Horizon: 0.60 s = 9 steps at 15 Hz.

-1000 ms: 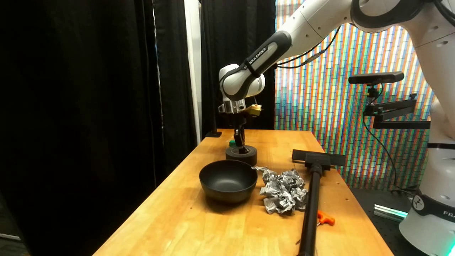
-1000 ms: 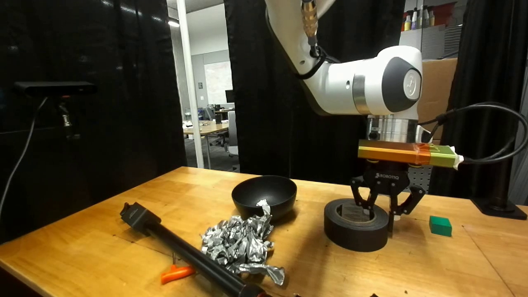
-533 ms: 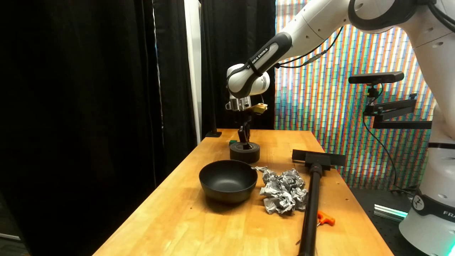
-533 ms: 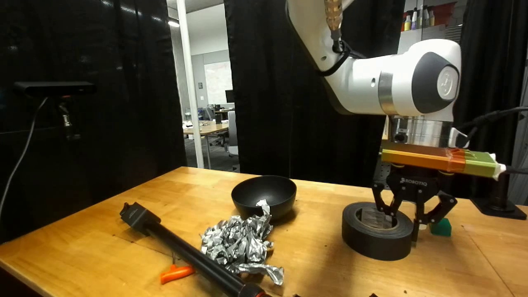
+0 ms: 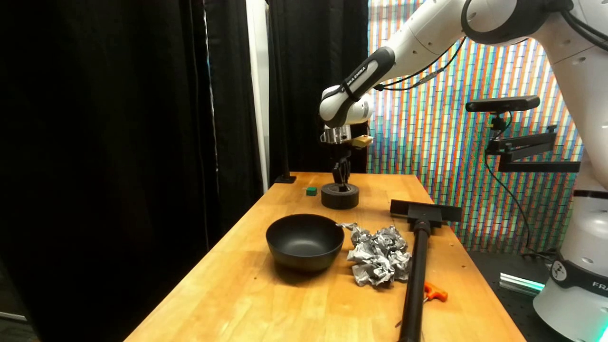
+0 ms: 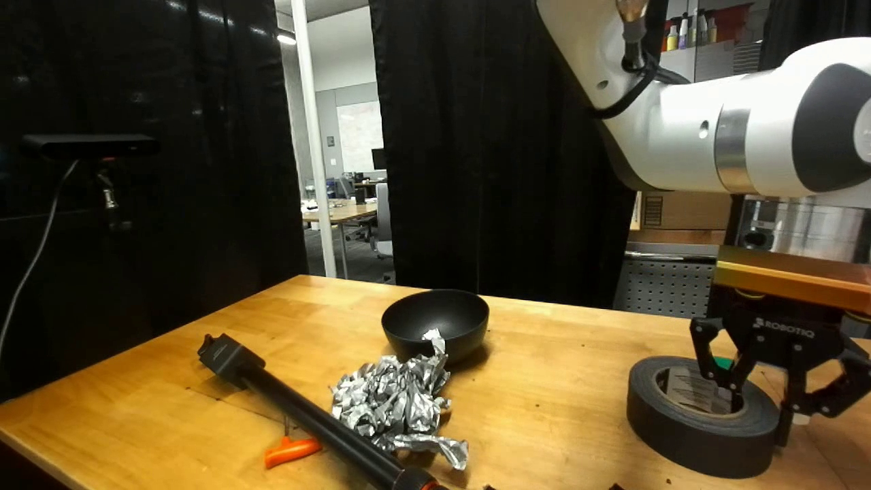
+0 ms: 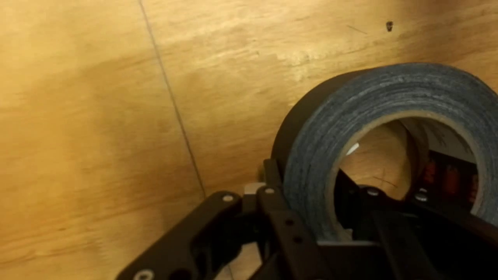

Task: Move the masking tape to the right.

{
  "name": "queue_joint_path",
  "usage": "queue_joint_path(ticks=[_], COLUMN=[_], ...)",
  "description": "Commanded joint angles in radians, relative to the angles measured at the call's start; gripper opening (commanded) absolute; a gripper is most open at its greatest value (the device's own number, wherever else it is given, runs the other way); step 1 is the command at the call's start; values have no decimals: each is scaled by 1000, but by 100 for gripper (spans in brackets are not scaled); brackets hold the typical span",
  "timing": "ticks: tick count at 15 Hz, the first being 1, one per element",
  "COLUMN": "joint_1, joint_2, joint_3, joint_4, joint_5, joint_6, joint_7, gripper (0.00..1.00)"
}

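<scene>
A: Sweep, left to right?
B: In an exterior view: black T-headed tool (image 6: pixel 309 412), orange-handled tool (image 6: pixel 292 452) beside it, crumpled foil (image 6: pixel 391 398), black bowl (image 6: pixel 435 327). None of those look needed for this job.
A: And the masking tape (image 6: pixel 694 439)?
B: Right of the bowl, well apart from it. Green block (image 6: pixel 722 363) behind, mostly hidden by the tape and the pincer (image 6: pixel 761 416).
A: Pincer state?
B: Clamped on the tape's ring. Wrist view: one finger inside the core, one against the outer wall.
A: Progress?
B: Grasp done. In that exterior view the tape is right of tools, foil and bowl, so I'd call the carry mostly done, if "right" means right there. Task gives no endpoint; I see no target mark.
A: Down on the counter (image 6: pixel 537 381)?
B: Can't tell: touching or just above.
A: Left to do?
B: Pick the stop point, set it flat, let go, lift straight so the inner finger clears the core. Release not yet done.
</scene>
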<state>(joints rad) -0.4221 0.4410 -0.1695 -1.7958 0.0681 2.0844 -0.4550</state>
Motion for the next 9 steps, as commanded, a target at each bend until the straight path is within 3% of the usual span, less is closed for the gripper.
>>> queue_joint_path(ticks=[1,9], joint_1=[-27,-53], joint_2=[3,-8], joint_3=[-21,-41], joint_4=[16,9], joint_5=[22,24], joint_6=[-6,-5], joint_7=[14,42], gripper=[8,8])
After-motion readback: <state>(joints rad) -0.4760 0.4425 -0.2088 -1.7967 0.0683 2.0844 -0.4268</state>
